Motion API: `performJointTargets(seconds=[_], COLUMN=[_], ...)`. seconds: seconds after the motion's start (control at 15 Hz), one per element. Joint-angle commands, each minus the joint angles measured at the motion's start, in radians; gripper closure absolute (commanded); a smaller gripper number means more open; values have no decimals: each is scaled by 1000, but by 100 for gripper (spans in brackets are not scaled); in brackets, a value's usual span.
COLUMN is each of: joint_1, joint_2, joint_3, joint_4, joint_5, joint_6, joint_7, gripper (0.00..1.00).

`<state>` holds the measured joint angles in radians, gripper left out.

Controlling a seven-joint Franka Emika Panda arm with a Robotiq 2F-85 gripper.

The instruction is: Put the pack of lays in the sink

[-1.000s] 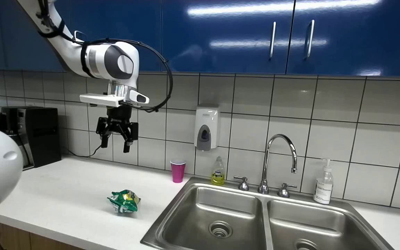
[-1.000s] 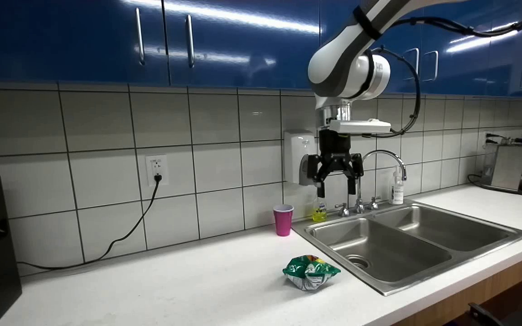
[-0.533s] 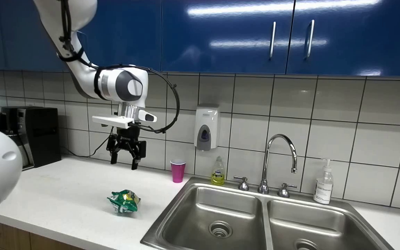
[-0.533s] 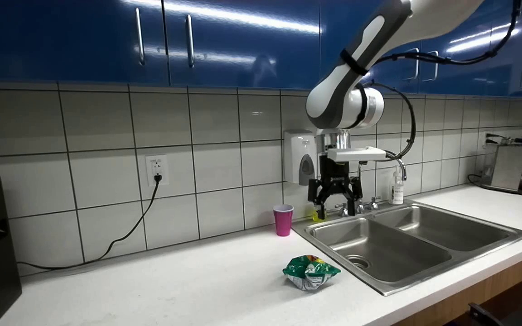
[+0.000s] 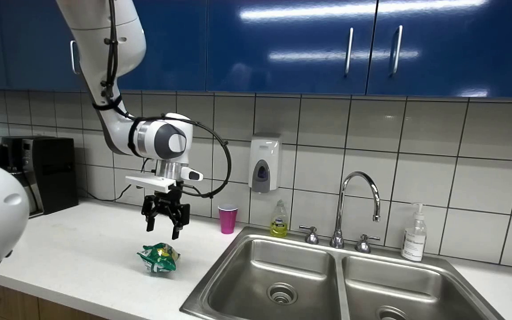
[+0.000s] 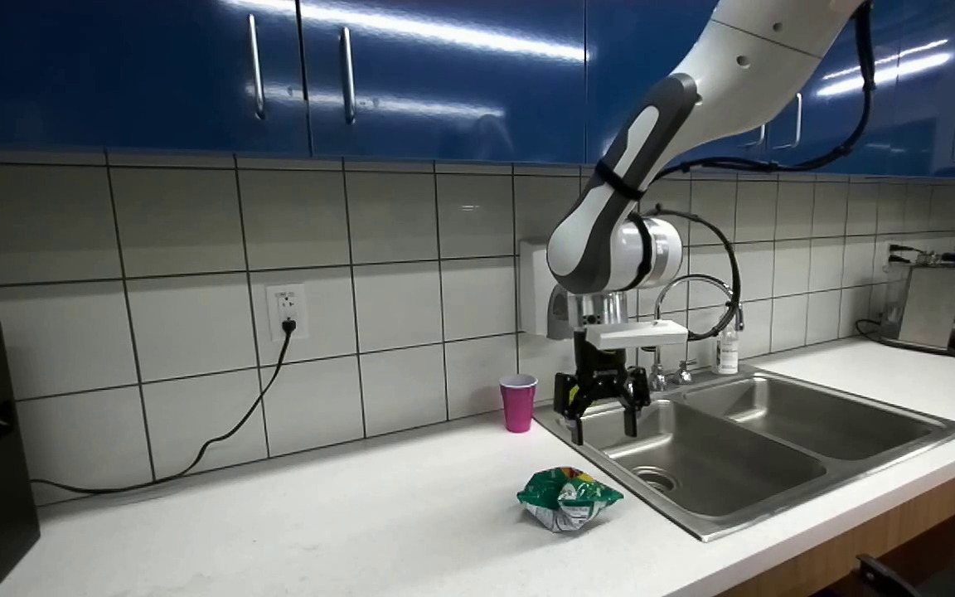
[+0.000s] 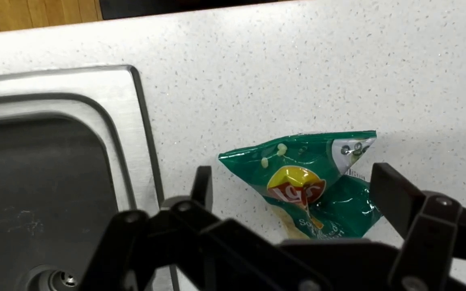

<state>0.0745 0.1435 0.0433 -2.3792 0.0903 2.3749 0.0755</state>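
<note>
The pack of Lay's is a crumpled green bag lying on the white counter left of the sink in an exterior view [image 5: 159, 258]. It also shows in an exterior view [image 6: 567, 499] and in the wrist view [image 7: 310, 161]. The steel double sink [image 5: 341, 284] is beside it; its rim shows at the left of the wrist view [image 7: 117, 97]. My gripper [image 5: 163, 232] is open and empty, pointing down above the counter, higher than the pack and apart from it. In the wrist view the pack appears between the fingers [image 7: 204, 188], its lower part hidden by the gripper body.
A pink cup [image 6: 518, 405] stands by the back wall near the sink corner. A yellow soap bottle [image 5: 279, 222], a faucet [image 5: 340, 213] and a pump bottle [image 5: 414, 238] stand behind the sink. A soap dispenser [image 5: 265, 166] hangs on the wall. A black machine [image 5: 54, 175] stands on the counter.
My gripper has come down toward the counter and closer to the pack, staying open. The pack and the other objects have not moved.
</note>
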Motion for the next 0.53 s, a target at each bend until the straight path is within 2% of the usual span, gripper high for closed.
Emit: performJointTargets(seconds=[0.0,0.47], joint_1=[2,13], joint_2=[73,183], joint_3=[16,32], joint_4=[53,127], joint_5=[13,7], joint_6=[39,80], joint_7=[-4,10], gripper=[0,0])
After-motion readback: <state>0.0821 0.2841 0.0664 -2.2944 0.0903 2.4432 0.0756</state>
